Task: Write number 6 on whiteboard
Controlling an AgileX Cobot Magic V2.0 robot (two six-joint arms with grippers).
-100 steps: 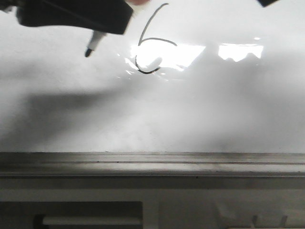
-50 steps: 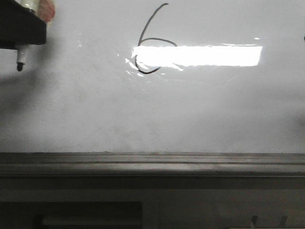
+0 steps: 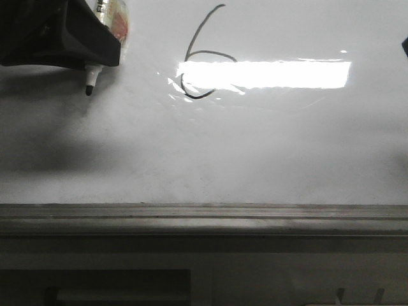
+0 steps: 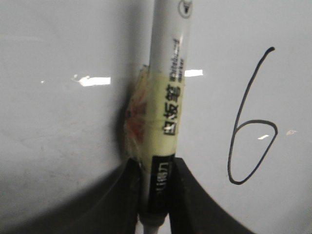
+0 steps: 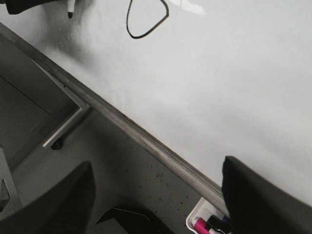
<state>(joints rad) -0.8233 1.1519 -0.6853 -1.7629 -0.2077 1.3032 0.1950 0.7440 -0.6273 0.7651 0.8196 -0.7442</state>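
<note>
**A:** Glossy whiteboard point(image 3: 255, 153) fills the front view, grey rail along the bottom, bright rectangular glare right across the loop of the number 6 point(image 3: 203, 54). Where's the arm?

**B:** Upper left — left gripper point(image 3: 95, 60) is clamped on a marker point(image 3: 92, 80), tip pointing down, well to the left of the 6 and clear of the ink.

**A:** Left wrist view?

**B:** Marker's wrapped in yellowish tape point(image 4: 153, 122) and pinched between the dark fingers point(image 4: 187, 195). The 6 sits off to one side, long slanted stroke, flattened loop.

**A:** And the right one?

**B:** Right gripper point(image 5: 156, 200) has its fingers spread wide apart, holding nothing — above the board's rail, near a small white tray point(image 5: 197, 217) of markers point(image 5: 201, 226).
</note>
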